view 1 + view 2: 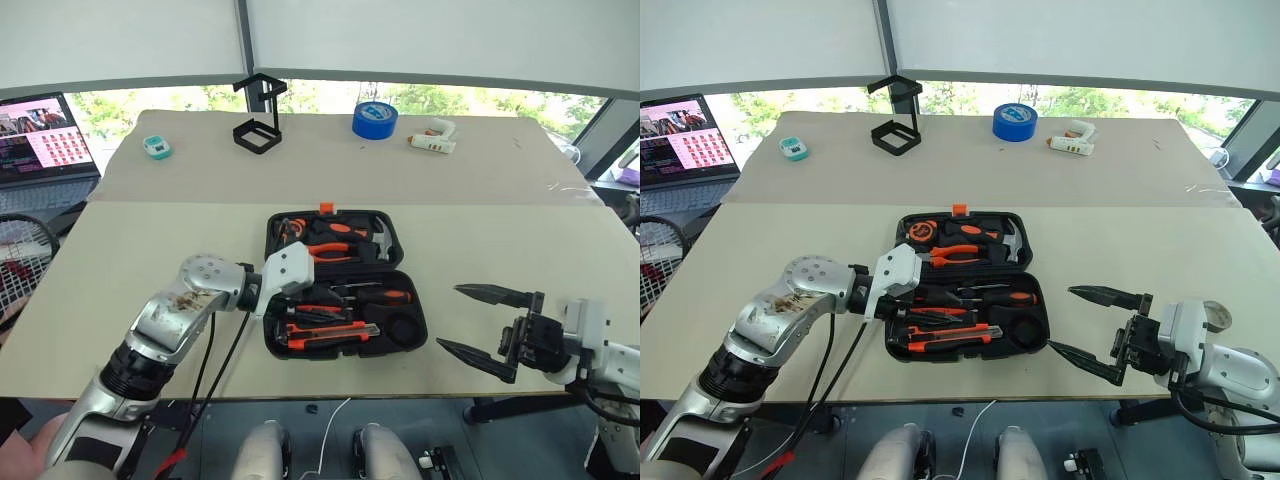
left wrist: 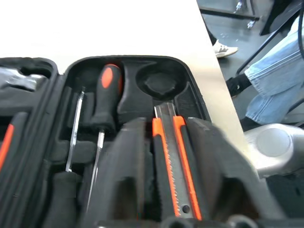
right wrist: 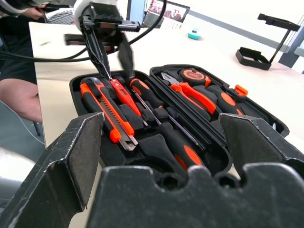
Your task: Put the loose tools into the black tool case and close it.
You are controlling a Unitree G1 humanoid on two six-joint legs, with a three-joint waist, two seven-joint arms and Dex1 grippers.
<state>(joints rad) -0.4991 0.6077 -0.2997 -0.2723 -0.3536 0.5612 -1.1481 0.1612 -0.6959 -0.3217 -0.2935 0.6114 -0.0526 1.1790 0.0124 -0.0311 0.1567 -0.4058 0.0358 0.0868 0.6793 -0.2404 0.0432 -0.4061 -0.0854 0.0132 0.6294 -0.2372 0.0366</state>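
Press orange-black utility knife (image 3: pixel 111 116) flat into black plastic clamshell tool case (image 1: pixel 1025 225) near bench's front edge with left gripper (image 3: pixel 116 66) (grip unreadable); keep splayed, empty right gripper (image 1: pixel 450 318) off lid.

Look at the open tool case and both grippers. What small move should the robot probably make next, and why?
Probably lift the left gripper clear of the case. It hangs over the near half, where the utility knife and screwdrivers already lie in their slots. The lid stands open and the right gripper waits open beside the case, so closing can likely follow once the left arm is out.
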